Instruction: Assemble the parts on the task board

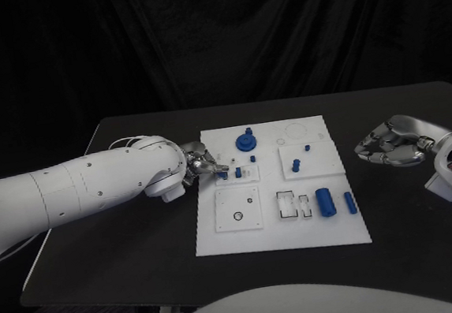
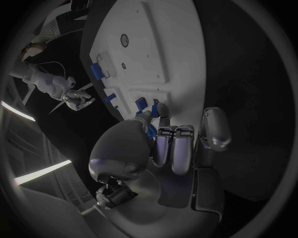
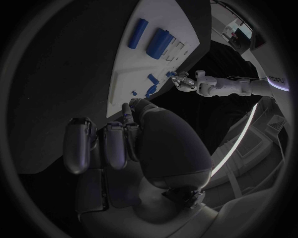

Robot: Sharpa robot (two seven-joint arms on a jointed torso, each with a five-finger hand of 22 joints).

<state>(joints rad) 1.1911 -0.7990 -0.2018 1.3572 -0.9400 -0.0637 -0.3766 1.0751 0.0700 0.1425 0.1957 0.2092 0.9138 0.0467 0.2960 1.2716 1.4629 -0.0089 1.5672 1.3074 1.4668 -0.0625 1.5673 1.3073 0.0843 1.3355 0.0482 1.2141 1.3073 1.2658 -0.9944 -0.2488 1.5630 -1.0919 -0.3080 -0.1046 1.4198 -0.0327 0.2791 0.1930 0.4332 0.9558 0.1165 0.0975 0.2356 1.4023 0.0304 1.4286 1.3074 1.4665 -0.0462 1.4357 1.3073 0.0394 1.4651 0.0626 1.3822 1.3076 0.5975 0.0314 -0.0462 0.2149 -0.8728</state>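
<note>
The left hand pinches a small blue part at the board's left edge; a tilt could jam it. The right hand hovers curled, holding nothing, beside the board.

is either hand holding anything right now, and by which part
The left hand pinches a small blue part between its fingertips; which end, I cannot tell. The right hand holds nothing.

One task board, two hands.

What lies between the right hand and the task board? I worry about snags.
Only bare black table separates the right hand from the task board, as the head view shows.
</note>
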